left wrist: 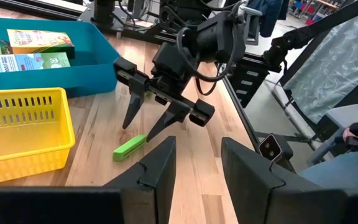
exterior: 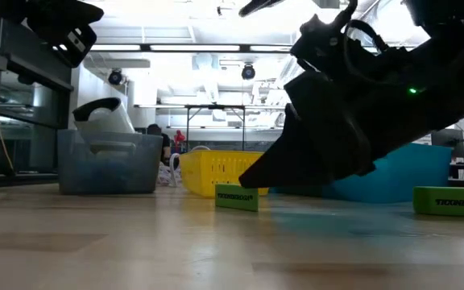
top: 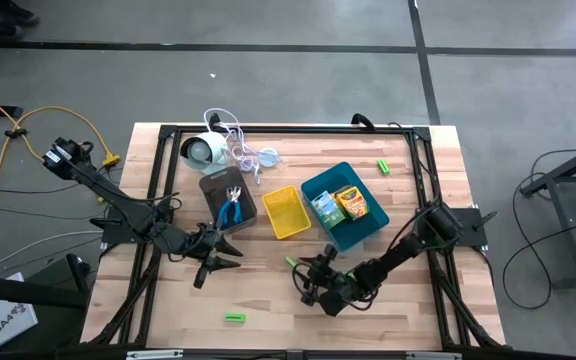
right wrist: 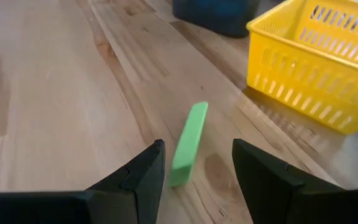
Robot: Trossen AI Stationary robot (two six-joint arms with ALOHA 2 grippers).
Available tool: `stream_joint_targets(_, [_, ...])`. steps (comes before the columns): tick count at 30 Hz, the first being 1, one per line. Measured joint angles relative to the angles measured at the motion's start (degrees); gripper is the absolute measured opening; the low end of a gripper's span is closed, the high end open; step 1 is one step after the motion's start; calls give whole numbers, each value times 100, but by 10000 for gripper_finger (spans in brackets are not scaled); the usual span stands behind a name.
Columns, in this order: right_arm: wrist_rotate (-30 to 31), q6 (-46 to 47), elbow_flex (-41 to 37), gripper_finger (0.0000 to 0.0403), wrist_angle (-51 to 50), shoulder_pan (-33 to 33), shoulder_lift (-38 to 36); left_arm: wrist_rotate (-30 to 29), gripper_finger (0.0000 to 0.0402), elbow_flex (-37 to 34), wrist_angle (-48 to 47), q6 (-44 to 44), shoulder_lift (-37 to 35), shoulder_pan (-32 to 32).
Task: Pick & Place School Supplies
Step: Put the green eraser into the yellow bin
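Left arm: its hand [top: 211, 262] waits high over the bench [top: 408, 310], just in front of the grey tray [top: 215, 188], fingers apart and holding nothing. That tray carries a pair of blue-handled pliers [top: 233, 209]; behind it sits a white round device [top: 201, 150] with a coiled white cord [top: 248, 152]. A loose green block [top: 234, 318] lies near the front edge of the bench, well apart from both arms. Centre: the yellow basket [top: 285, 229] appears empty. Right arm: its hand [top: 308, 277] is lowered, fingers spread, with another green block [right wrist: 189, 143] lying flat on the wood just ahead of the gap between the fingers [right wrist: 143, 174] and not yet gripped. Step in hand, as judged: approach for pickup. The next move calls for advancing until the fingers straddle the block, closing across its narrow width, then lifting. The yellow basket stands near and its wall must be cleared on the lift. Further right, the blue tray [top: 376, 227] already holds a green box [top: 326, 206] and a yellow-orange box [top: 353, 202]. A third block [top: 383, 165] lies beyond that tray, near the far edge.
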Motion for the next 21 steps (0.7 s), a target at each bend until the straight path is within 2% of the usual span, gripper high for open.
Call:
stream_joint_targets(11, [-311, 80, 0, 179, 14, -176, 0, 0, 124, 0, 0, 2, 0, 0])
stream_joint_targets(15, [-451, 87, 0, 179, 238, -195, 208, 1, 124, -1, 1, 2, 0, 2])
stream_joint_targets(21, [-521, 84, 11, 152, 556, -189, 367, 2, 124, -2, 20, 2, 2, 2])
